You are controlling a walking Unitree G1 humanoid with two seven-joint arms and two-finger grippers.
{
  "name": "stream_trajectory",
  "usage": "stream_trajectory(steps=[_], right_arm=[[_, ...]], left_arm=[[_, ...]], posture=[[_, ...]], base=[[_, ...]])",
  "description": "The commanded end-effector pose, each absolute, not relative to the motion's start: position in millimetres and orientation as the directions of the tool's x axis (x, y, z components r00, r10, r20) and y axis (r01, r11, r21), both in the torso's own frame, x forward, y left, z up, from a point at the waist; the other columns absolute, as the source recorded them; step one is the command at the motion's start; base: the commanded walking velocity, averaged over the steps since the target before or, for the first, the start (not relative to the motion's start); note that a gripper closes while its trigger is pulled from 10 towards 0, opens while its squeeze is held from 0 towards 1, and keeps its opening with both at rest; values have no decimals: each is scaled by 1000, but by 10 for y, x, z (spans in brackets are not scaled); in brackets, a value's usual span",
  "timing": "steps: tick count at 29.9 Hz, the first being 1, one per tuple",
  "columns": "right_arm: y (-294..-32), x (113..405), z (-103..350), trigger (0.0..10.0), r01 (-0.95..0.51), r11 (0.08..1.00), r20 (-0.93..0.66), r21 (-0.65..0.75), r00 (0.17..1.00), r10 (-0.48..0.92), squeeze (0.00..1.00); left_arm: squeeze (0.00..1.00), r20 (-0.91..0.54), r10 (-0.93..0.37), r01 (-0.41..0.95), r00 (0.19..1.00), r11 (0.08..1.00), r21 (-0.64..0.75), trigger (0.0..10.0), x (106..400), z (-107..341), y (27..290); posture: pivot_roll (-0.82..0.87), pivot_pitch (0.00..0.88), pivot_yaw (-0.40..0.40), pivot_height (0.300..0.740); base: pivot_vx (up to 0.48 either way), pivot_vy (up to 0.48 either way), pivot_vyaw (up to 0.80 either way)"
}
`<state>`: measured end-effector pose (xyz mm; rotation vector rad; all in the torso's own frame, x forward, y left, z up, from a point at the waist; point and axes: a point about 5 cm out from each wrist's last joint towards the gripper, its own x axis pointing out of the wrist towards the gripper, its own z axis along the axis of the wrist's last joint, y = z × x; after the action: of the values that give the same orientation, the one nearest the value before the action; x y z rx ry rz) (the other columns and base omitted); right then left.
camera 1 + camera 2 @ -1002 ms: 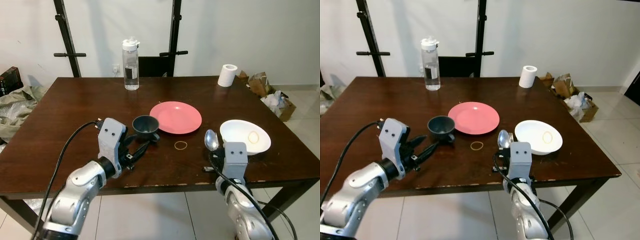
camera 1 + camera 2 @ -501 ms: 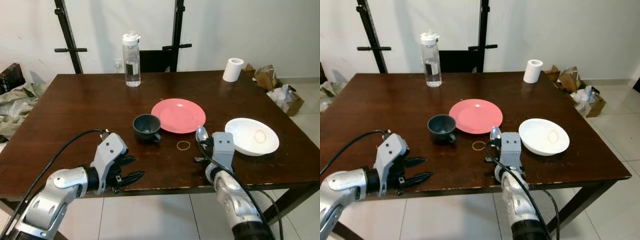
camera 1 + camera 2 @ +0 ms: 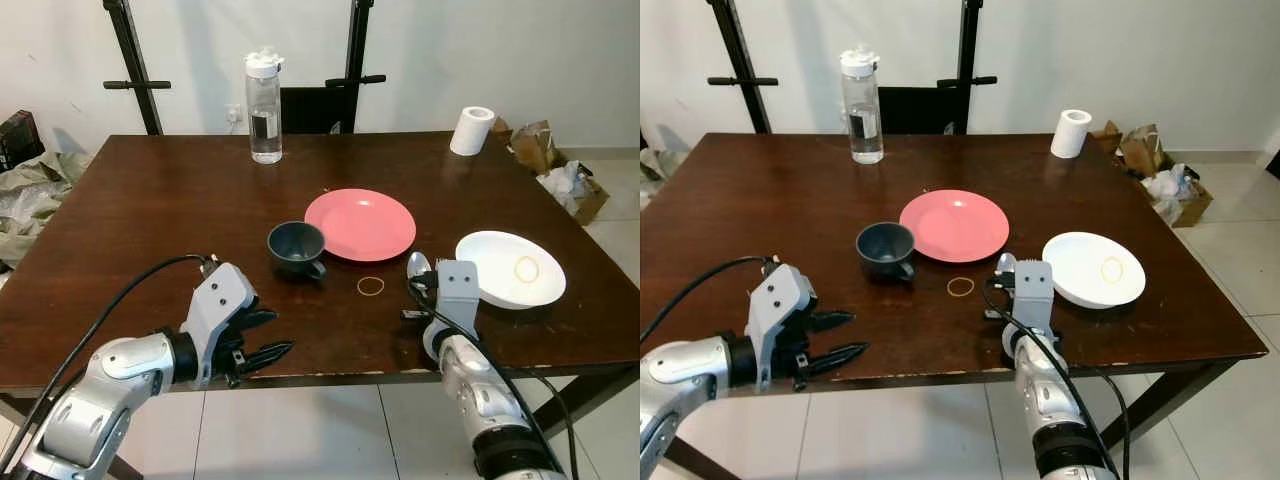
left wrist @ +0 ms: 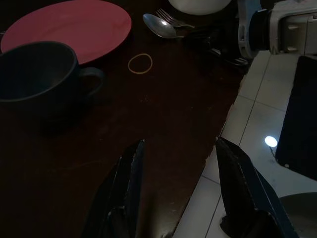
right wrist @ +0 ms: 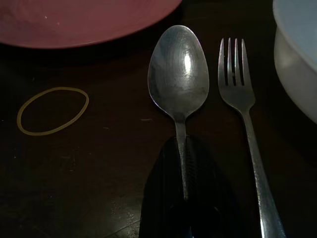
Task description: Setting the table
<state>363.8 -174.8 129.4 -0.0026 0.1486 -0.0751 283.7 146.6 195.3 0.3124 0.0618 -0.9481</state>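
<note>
The right gripper is clenched on the handle of the spoon, whose bowl lies just beside the pink plate, a fork alongside. The left gripper hangs released near the table's front edge.

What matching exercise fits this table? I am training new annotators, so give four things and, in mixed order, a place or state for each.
Things:
1. spoon
2. rubber band
3. dark cup
4. water bottle

Places or states:
A. stands upright at the far edge of the table
B. handle gripped by the right gripper
C. sits just left of the pink plate
D. lies flat in front of the pink plate

Pairs: 1-B, 2-D, 3-C, 4-A
</note>
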Motion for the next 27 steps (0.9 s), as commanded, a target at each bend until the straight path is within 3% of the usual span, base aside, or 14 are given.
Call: stream_trajectory(steps=[1,2,3,4,13,14,20,21,27], right_arm=[[-1760,3607,1191,10000,74,997,-181,5,981,-72,176],[-1758,3609,1194,10000,73,997,-179,4,981,-71,796],[-1758,3609,1194,10000,73,997,-179,4,981,-71,796],[-1757,3613,1197,10000,74,997,-177,0,981,-73,1000],[-1771,3636,1225,10000,72,997,-158,3,985,-70,1000],[-1785,3633,1302,10000,68,997,-115,29,991,-64,0],[-1800,3566,1533,10000,28,995,8,92,1000,-29,0],[-1738,3450,1703,10000,-56,990,94,132,995,43,0],[-1584,3175,1891,10000,-218,962,199,166,963,184,0]], left_arm=[[0,-192,-790,810,582,542,222,10000,2809,1933,1459],[0,-191,-790,809,583,544,222,10000,2811,1933,1456],[0,-191,-790,809,583,544,222,10000,2811,1933,1456],[0,-189,-788,808,585,546,222,10000,2813,1933,1454],[0,-184,-784,802,593,556,218,10000,2812,1917,1439],[0,-180,-786,803,592,556,214,10000,2808,1911,1424],[0,-172,-786,802,594,560,209,10000,2806,1899,1389],[0,-161,-777,791,609,578,202,10000,2816,1891,1375],[0,-125,-745,752,655,627,204,10000,2869,1897,1339]], posture=[[129,157,69,740],[129,156,69,740],[129,156,69,740],[129,156,68,740],[128,151,66,740],[126,148,64,740],[125,142,63,740],[113,137,68,740],[98,133,71,740]], base=[[0,0,0],[0,0,0],[0,0,0],[0,0,0],[0,0,0],[0,0,0],[0,0,0],[0,0,0],[0,0,0]])
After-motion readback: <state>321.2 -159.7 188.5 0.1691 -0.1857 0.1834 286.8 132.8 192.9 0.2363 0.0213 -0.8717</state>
